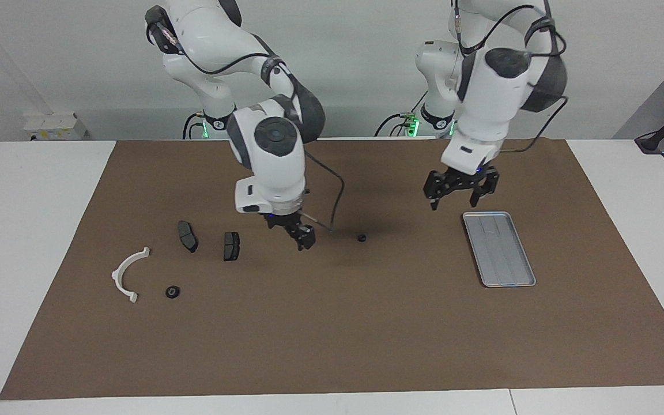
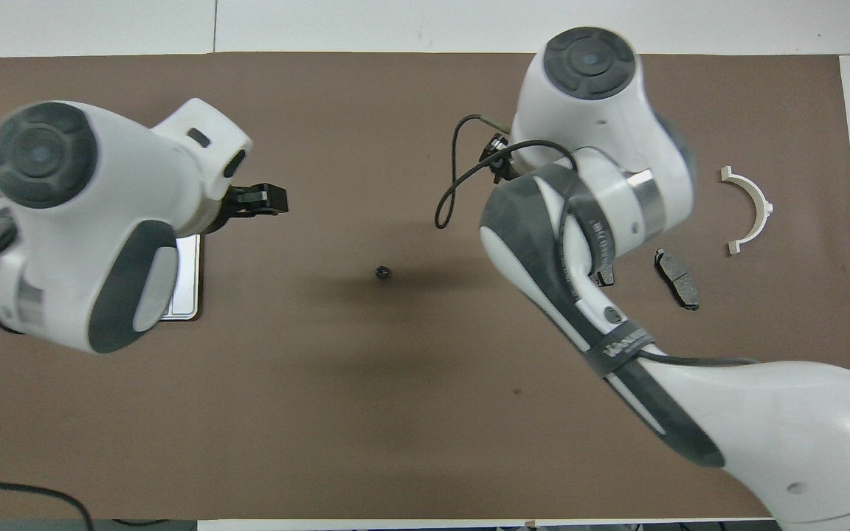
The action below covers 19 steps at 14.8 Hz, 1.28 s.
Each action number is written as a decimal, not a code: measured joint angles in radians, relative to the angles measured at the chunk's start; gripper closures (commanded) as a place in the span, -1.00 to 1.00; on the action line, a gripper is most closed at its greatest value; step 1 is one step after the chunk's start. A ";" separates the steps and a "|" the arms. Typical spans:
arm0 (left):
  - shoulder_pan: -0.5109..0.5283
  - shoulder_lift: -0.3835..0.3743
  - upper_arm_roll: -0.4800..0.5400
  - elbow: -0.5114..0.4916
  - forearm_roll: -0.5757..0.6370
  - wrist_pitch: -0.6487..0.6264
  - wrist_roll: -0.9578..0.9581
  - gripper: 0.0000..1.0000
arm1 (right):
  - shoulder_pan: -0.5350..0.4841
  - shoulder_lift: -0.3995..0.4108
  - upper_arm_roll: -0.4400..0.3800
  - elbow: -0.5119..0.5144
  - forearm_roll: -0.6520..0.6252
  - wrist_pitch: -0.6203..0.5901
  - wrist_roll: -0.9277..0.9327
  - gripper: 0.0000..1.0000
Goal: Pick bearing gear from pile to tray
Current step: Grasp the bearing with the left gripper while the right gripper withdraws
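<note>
The pile lies toward the right arm's end of the table: a white plastic arc (image 1: 127, 274) (image 2: 753, 210), two dark brake pads (image 1: 188, 236) (image 1: 231, 246), one of them in the overhead view (image 2: 677, 279), and a small black round piece (image 1: 172, 292). Another small black round piece (image 1: 361, 237) (image 2: 383, 272) lies alone mid-mat. My right gripper (image 1: 304, 237) hangs low over the mat between the nearer brake pad and that lone piece, fingers apart. The silver tray (image 1: 499, 248) (image 2: 187, 295) holds nothing. My left gripper (image 1: 454, 200) (image 2: 281, 199) is open above the mat beside the tray's end away from me.
A brown mat (image 1: 332, 334) covers most of the white table. A thin black cable (image 1: 338, 196) loops from the right wrist. In the overhead view the arms hide one brake pad, one black piece and most of the tray.
</note>
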 measured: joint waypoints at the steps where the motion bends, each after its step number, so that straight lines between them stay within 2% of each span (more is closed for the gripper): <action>1: -0.033 0.043 0.000 0.003 0.002 0.023 -0.049 -0.98 | -0.050 -0.006 0.000 -0.003 0.000 -0.005 -0.128 -1.00; 4: -0.098 0.166 0.000 0.014 0.055 0.107 -0.207 -0.90 | -0.196 -0.006 -0.001 -0.044 -0.011 0.036 -0.475 -1.00; 6: -0.109 0.225 -0.001 0.020 0.069 0.162 -0.266 -0.90 | -0.270 -0.009 -0.001 -0.109 -0.024 0.143 -0.624 -1.00; 8: -0.110 0.247 -0.002 0.021 0.065 0.184 -0.281 -0.90 | -0.326 -0.010 -0.001 -0.199 -0.038 0.286 -0.718 -1.00; 12: -0.136 0.254 -0.004 0.004 0.003 0.193 -0.287 -0.90 | -0.362 0.004 -0.001 -0.322 -0.094 0.491 -0.749 -1.00; 19: -0.171 0.253 -0.003 -0.062 -0.032 0.259 -0.297 -0.89 | -0.380 0.091 -0.001 -0.337 -0.098 0.626 -0.750 -1.00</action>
